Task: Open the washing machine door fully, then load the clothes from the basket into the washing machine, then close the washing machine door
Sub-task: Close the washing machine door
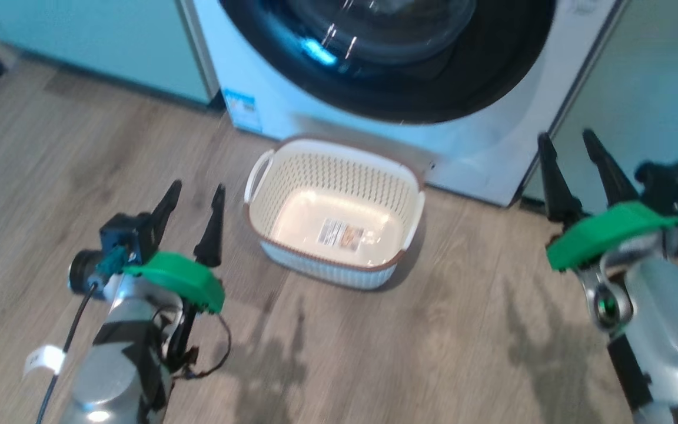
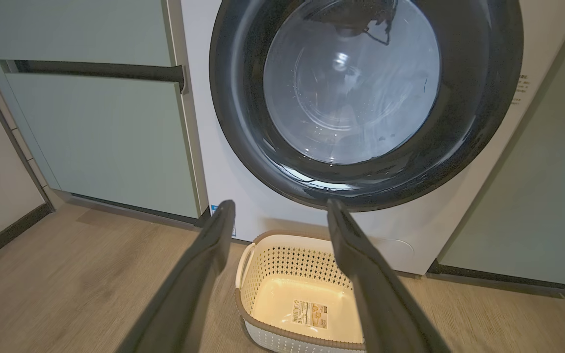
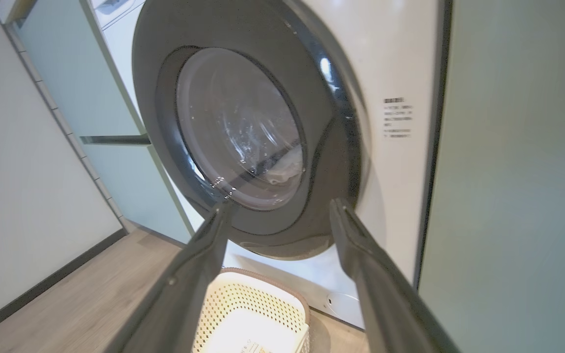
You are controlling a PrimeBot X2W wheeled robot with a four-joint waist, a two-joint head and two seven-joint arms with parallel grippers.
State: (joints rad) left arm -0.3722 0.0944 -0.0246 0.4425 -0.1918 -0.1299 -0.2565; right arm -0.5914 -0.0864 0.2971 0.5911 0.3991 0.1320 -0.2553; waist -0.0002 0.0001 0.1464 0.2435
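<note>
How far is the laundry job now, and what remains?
Done: the basket is empty, the door looks shut against the washer, and a pale cloth lies behind its glass. In hand: nothing; the left end effector and right end effector are open and empty. Left: apparently nothing.

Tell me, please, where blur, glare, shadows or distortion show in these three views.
Head view: soft throughout with motion blur, blue-white glare on the washing machine door, faint arm shadows on the floor. Left wrist view: sharp, with reflections in the door glass and wide-angle slant of the cabinet edges. Right wrist view: slight smear along the door's right edge, the basket washed out at its base.
</note>
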